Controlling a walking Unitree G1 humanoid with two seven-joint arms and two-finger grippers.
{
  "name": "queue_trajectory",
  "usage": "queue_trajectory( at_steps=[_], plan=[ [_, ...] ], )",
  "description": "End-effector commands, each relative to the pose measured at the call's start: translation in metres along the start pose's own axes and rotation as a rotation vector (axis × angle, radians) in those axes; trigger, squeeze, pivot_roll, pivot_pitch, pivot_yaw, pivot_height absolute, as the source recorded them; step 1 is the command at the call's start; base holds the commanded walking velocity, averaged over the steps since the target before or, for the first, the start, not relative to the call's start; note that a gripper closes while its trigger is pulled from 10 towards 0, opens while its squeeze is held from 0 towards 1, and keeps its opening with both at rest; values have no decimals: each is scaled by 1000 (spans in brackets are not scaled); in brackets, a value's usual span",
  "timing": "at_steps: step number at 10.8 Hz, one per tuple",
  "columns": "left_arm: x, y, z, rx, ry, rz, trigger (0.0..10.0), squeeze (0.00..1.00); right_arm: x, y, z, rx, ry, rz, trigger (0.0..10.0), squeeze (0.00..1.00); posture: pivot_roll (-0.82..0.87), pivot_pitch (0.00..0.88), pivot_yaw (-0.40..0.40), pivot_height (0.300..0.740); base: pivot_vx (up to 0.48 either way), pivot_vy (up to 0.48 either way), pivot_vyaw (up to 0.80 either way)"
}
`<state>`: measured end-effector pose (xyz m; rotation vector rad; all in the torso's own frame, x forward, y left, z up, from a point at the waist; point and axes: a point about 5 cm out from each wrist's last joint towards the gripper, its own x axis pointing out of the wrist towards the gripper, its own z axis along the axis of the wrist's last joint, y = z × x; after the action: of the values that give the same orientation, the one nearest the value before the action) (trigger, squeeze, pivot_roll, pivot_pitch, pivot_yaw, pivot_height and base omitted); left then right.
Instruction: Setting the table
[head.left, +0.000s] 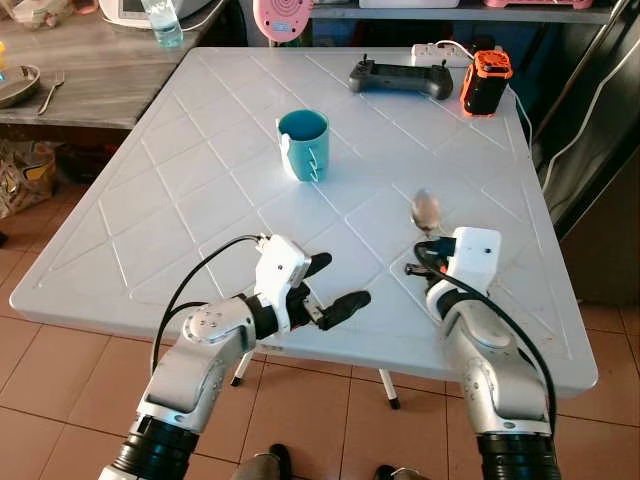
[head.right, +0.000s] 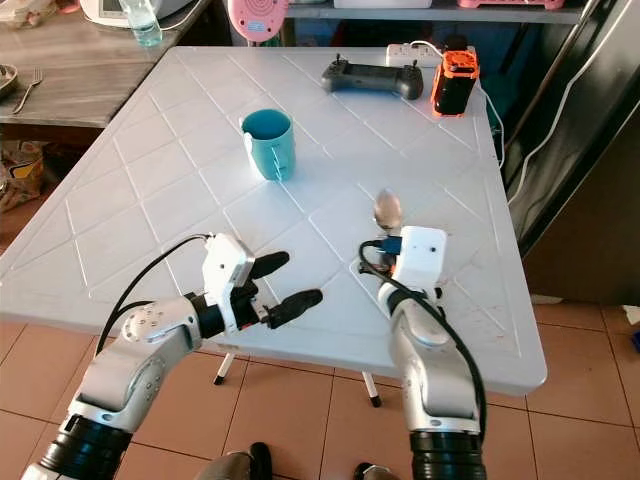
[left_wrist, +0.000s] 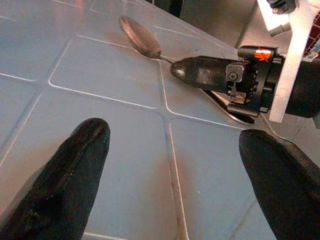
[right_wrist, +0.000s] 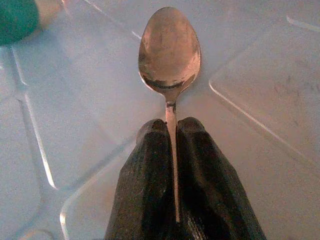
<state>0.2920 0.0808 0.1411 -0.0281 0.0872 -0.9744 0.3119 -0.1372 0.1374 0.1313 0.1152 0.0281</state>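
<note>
Right gripper (right_wrist: 172, 150) pinched shut on spoon (right_wrist: 170, 50) handle, bowl low over white table (head.left: 180, 190), near teal mug (head.left: 303, 144).
Thin pinch; may twist or slip on release. Left gripper (head.left: 335, 285) spread wide, empty, beside.

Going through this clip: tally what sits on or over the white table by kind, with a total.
Teal mug: 1
Spoon, gripped by the right gripper: 1
Black controller: 1
Orange-and-black device: 1
White power strip: 1
Total: 5
The left gripper is open, holding nothing.
</note>
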Motion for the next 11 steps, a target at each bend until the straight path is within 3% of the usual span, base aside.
queue_trajectory(
  at_steps=[1,4,6,7,9,11],
  plan=[
    [0,2,4,16,-10,6,10000,0,-3,8,11,-17,-70,39,0,0,112,171,75,740,0,0,0],
    [3,2,4,19,-21,16,10000,0,-6,16,24,-68,-157,72,0,0,107,159,71,740,0,0,0],
    [5,12,11,48,-84,132,10000,0,-18,10,34,-136,-246,44,0,0,100,153,64,740,0,0,0],
    [6,22,18,61,-139,241,10000,0,-29,-1,42,-195,-310,-6,0,0,96,150,59,740,0,0,0],
    [14,27,23,67,-189,359,10000,0,-41,-14,49,-237,-353,-57,0,0,76,133,45,740,0,0,0],
    [16,33,25,74,-215,443,10000,0,-50,-22,51,-249,-374,-99,10000,0,72,129,40,740,0,0,0]
  ],
)
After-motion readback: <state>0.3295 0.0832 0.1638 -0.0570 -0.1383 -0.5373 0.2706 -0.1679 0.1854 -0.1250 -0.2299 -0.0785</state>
